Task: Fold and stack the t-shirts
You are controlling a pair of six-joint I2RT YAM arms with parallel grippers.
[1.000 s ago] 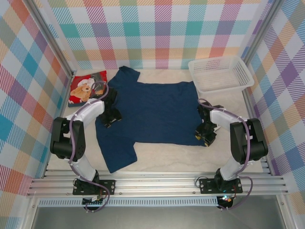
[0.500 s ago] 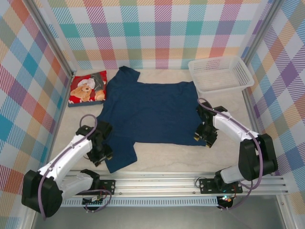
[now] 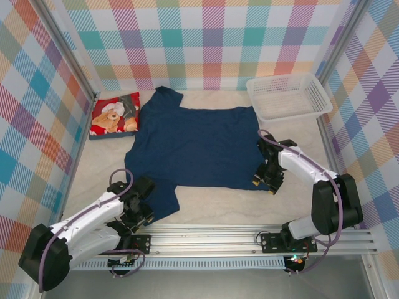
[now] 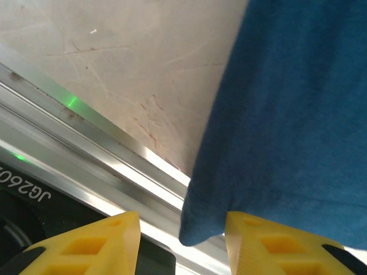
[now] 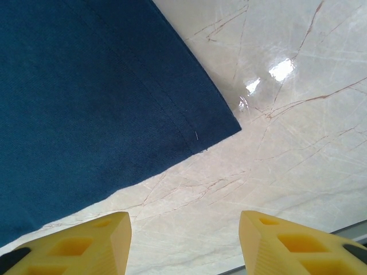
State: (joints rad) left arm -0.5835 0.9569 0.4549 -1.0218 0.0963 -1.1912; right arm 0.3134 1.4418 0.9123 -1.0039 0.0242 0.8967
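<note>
A dark navy t-shirt point(image 3: 199, 146) lies spread flat mid-table, plain side up, one sleeve reaching toward the front edge. A red t-shirt point(image 3: 115, 115) with a teddy-bear picture sits folded at the back left. My left gripper point(image 3: 140, 212) is low at the tip of that near sleeve. In the left wrist view my left gripper point(image 4: 182, 243) is open and the sleeve corner point(image 4: 203, 226) hangs between the yellow fingers, against the right one. My right gripper point(image 3: 265, 184) hovers at the shirt's near right hem. In the right wrist view my right gripper point(image 5: 183, 243) is open over bare table, short of the hem corner point(image 5: 229, 126).
A white mesh basket point(image 3: 296, 114) stands at the back right. An aluminium rail point(image 3: 206, 233) runs along the table's front edge, right under the left gripper point(image 4: 86, 149). Checked walls close in the left, back and right sides.
My left arm has swung from the shirt's left side down to the near sleeve at the front edge, and its jaws have narrowed. The right gripper has hardly moved.
</note>
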